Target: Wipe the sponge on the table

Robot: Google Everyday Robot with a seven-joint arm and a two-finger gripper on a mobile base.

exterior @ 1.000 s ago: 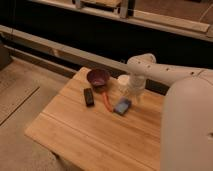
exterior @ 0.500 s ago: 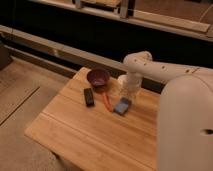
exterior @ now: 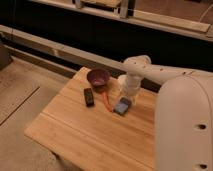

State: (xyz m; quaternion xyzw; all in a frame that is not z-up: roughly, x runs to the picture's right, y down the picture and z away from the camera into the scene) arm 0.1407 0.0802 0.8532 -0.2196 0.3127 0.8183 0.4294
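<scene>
In the camera view, the robot's white arm has moved only a little since the two earlier pictures. Its bent top leaned a bit toward the bowl side and then stayed about there. The small flat blue-grey sponge lies in almost the same spot as before, on the far half of the light-brown wooden desk made of long planks.

The gripper is at the low end of the arm, right over the far end of the sponge. I cannot tell if it touches the sponge or hangs above it. The gripper is part open and not holding the sponge.

Just beside the sponge, on its left, lies a thin orange-red stick. Further left is a narrow black block, and behind them sits a round purple bowl.

What this means, I think: the arm is busy above the sponge, but the sponge has barely slid. That fits the open gripper having no hold on the sponge. Whether it is still coming down or already pressing down, I cannot tell. A good wipe would need the sponge to slide flat over the wood without bumping the stick
</scene>
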